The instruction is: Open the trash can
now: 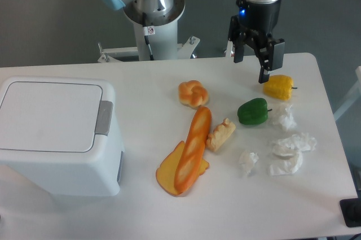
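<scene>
The trash can (53, 135) is a large white boxy bin at the table's left, its flat lid (48, 116) lying down shut. A grey rectangular push-button (104, 118) sits on the lid's right edge. My gripper (252, 66) hangs far to the right at the back of the table, above the surface and just left of a yellow pepper. Its two dark fingers (265, 68) stand apart, open, with nothing between them. A wide stretch of table separates it from the bin.
Toy food lies mid-table: a round bun (193, 93), a baguette (193, 148) across a yellow-orange slice (167, 177), a pale chunk (221, 134), a green pepper (252, 111), a yellow pepper (278, 87). Crumpled white paper (286, 152) lies at the right. The arm's base (152, 14) stands behind.
</scene>
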